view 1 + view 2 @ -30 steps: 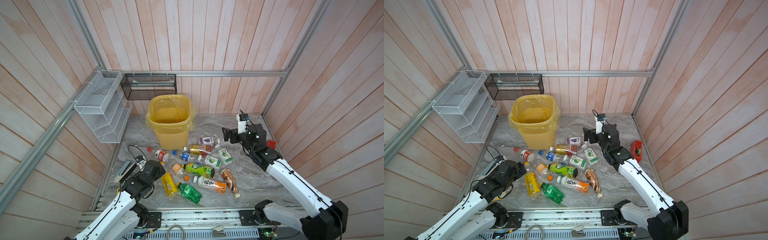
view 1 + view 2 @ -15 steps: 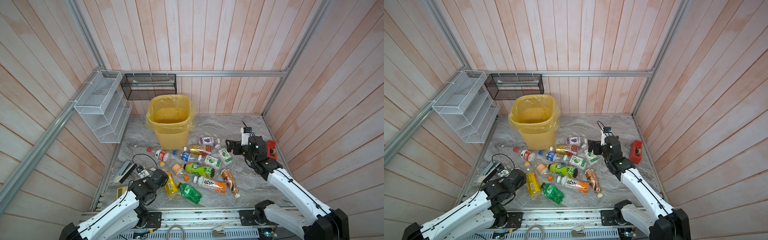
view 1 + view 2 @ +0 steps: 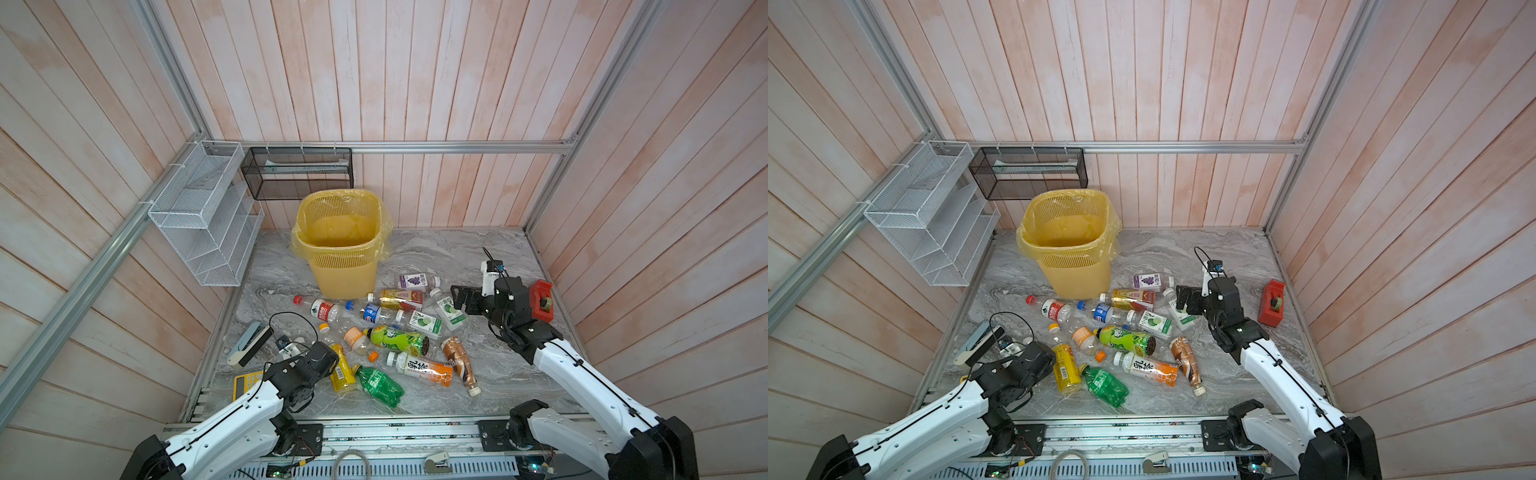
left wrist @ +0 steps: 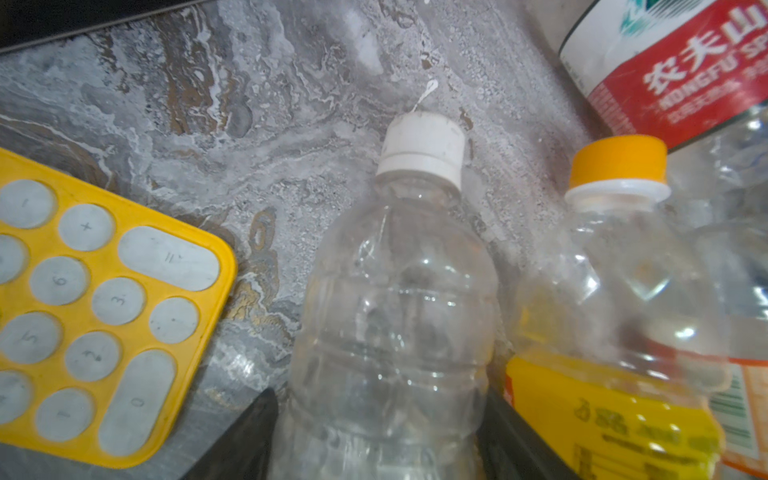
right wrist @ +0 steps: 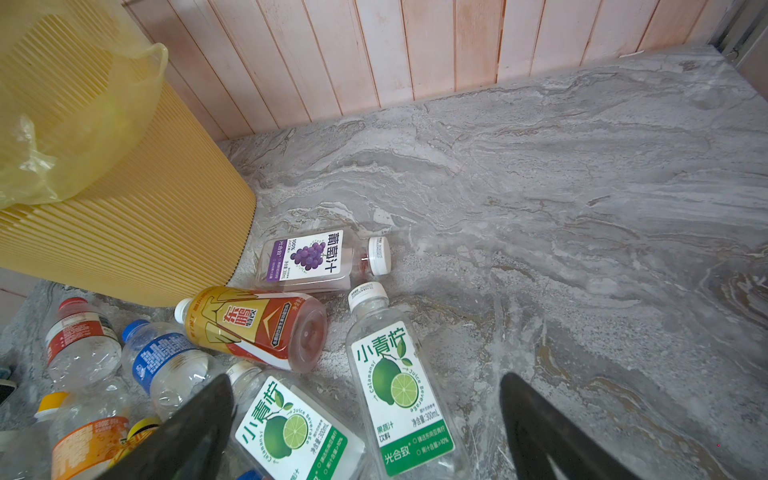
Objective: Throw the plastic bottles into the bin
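The clear bottle (image 4: 395, 311) lies on its side on the marbled grey tabletop (image 4: 270, 145), between the fingers (image 4: 245, 440) of the left gripper (image 4: 379, 395). Its long axis runs straight out from the gripper, and its white ribbed screw cap (image 4: 419, 143) points away from the wrist. The body is thin transparent plastic with moulded rings and slight dents. I see one black finger close against each wall, but I cannot tell whether they clamp it.

Just beside it, on the gripper's right, a yellow-label bottle (image 4: 615, 374) with an orange cap lies parallel, cap the same way. A red-label bottle (image 4: 673, 62) lies farther ahead on that side. On the gripper's left lies a yellow calculator (image 4: 104, 316) with rounded grey keys.

The bin (image 3: 340, 270), yellow lattice plastic lined with a translucent bag, stands well ahead of the gripper by the rear wall.

The right gripper (image 5: 365, 378) hangs with its fingers spread wide, holding nothing. A lime-label bottle (image 5: 399, 386) lies below it, white cap pointing away.
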Action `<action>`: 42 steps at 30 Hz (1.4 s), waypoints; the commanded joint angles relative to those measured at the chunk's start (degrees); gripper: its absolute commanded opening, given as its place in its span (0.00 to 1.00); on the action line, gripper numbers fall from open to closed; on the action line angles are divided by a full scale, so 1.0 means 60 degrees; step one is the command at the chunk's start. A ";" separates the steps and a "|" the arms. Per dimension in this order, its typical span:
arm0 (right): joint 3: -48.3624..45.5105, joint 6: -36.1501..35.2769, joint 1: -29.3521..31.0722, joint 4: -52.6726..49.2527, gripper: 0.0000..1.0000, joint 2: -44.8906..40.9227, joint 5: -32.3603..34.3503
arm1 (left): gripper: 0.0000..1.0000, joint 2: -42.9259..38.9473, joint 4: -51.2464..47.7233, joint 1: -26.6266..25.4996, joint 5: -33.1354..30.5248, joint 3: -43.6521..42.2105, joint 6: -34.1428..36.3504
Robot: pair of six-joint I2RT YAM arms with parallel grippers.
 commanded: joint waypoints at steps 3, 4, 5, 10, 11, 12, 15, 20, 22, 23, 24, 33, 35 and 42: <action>-0.0135 0.0120 -0.0019 0.0162 1.00 0.0131 -0.0087 | 0.68 -0.0109 0.0287 -0.0037 0.0128 -0.0140 0.0307; -0.0135 0.0119 -0.0019 0.0194 1.00 0.0141 -0.0077 | 0.66 -0.0143 0.0316 -0.0038 0.0136 -0.0154 0.0338; -0.0135 0.0119 -0.0027 0.0212 1.00 0.0161 -0.0086 | 0.63 -0.0178 0.0336 -0.0038 0.0150 -0.0169 0.0351; -0.0180 0.0074 -0.0027 0.0282 1.00 0.0125 0.0113 | 0.52 -0.0776 0.0188 -0.0038 0.0018 0.0105 0.0493; -0.0201 0.0052 -0.0027 0.0299 1.00 0.0105 0.0169 | 0.51 -0.0964 0.0056 -0.0041 -0.0096 0.0285 0.0545; -0.0234 0.0050 -0.0027 0.0312 1.00 0.0085 0.0230 | 0.51 -0.1136 -0.0127 -0.0039 -0.0262 0.0473 0.0600; -0.0309 0.0031 -0.0041 0.0372 0.99 -0.0008 0.0410 | 0.50 -0.1521 -0.0757 -0.0032 -0.0886 0.1320 0.0736; -0.0483 0.0017 -0.0070 0.0532 0.99 -0.0425 0.0893 | 0.50 -0.1672 -0.1139 -0.0035 -0.2289 0.3310 0.2075; -0.0539 -0.0011 -0.0086 0.0555 0.99 -0.0661 0.1099 | 0.50 -0.1529 -0.0884 -0.0037 -0.3161 0.4330 0.3284; -0.0559 -0.0038 -0.0102 0.0565 0.99 -0.0789 0.1191 | 0.50 -0.1432 -0.0489 -0.0033 -0.3586 0.4951 0.4162; -0.0601 -0.0056 -0.0114 0.0542 0.99 -0.0927 0.1291 | 0.51 -0.1312 0.0108 -0.0034 -0.3924 0.5473 0.5167; -0.0705 -0.0179 -0.0129 0.0614 0.99 -0.1434 0.0740 | 0.58 0.1605 0.5478 0.0278 -0.2389 0.8347 1.0798; -0.0662 -0.0235 -0.0129 0.0529 0.99 -0.1369 0.0546 | 0.59 0.2717 0.4926 0.1023 -0.0531 0.9103 1.0110; -0.0261 -0.0626 -0.0129 -0.0057 0.99 -0.1029 0.0143 | 0.74 0.5732 0.4011 0.3285 0.3555 1.1070 0.8744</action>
